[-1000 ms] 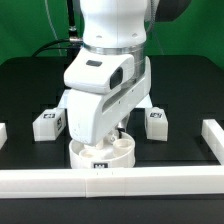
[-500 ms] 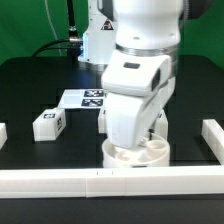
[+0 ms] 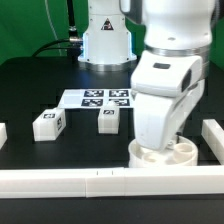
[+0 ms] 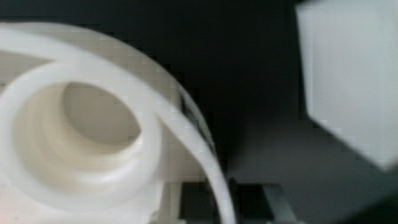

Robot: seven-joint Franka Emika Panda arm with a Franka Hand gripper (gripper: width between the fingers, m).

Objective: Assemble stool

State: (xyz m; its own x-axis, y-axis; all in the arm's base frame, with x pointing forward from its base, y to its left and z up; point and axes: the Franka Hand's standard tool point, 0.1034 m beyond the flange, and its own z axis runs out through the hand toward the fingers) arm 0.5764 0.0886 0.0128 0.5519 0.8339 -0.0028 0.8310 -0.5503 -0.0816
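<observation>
The round white stool seat (image 3: 166, 158) lies on the black table at the exterior view's right, close to the front rail. The arm's white hand (image 3: 160, 95) stands right over it and hides the fingers. In the wrist view my gripper (image 4: 228, 200) is shut on the seat's thin rim (image 4: 178, 110), with a dark finger on each side of it; the seat's round hollow (image 4: 80, 120) fills the left part of that view. Two white tagged legs lie apart on the table, one (image 3: 47, 123) at the left and one (image 3: 110, 120) in the middle. A third leg is hidden in the exterior view.
The marker board (image 3: 97, 98) lies behind the legs. A long white rail (image 3: 90, 181) runs along the front, with short rails at the right (image 3: 213, 138) and left (image 3: 3, 132). The third leg shows in the wrist view (image 4: 347, 80) close to the seat.
The arm has moved to the exterior view's right along the front rail, taking the seat with it. This has uncovered the middle leg and the marker board.
</observation>
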